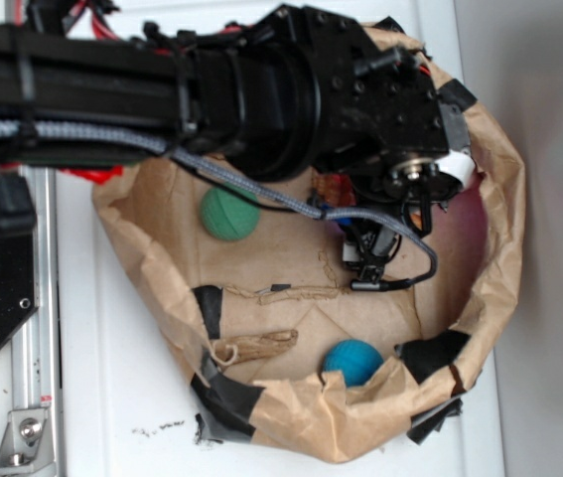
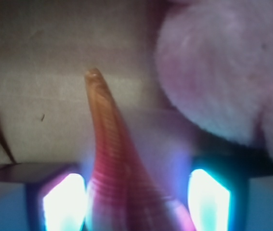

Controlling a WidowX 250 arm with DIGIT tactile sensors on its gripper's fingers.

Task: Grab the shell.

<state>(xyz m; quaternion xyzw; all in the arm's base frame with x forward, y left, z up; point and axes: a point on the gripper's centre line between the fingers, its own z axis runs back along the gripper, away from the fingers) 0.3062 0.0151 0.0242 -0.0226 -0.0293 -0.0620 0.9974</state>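
Inside the crumpled paper bag (image 1: 504, 214) on the white table (image 1: 132, 397), left to right relative to the shell: twisted rope piece (image 1: 256, 347) and green ball (image 1: 228, 214) well to its left, blue ball (image 1: 351, 361) below, then the WidowX gripper (image 1: 368, 260) reaching down over the spot where the shell lies. Exterior view hides nearly all of it behind the arm; only an orange scrap shows by the wrist. Wrist view tells more: the shell (image 2: 112, 163) sits between the two lit fingertips (image 2: 64, 202), pointed tail aimed away from the camera, wide end running off the bottom edge, pink plush bunny (image 2: 223, 72) just beside it at right. Pincer spread, a pad on each side of the shell w/ gaps visible, not yet pinching. Judged by looks: rigid, light, ridged but glossy, so prob. slippery on the taper & liable to squirt out; tail tip likely brittle. Best hold approx. mid-body, where ribs give bite, pads square across the width, not on the thin tail
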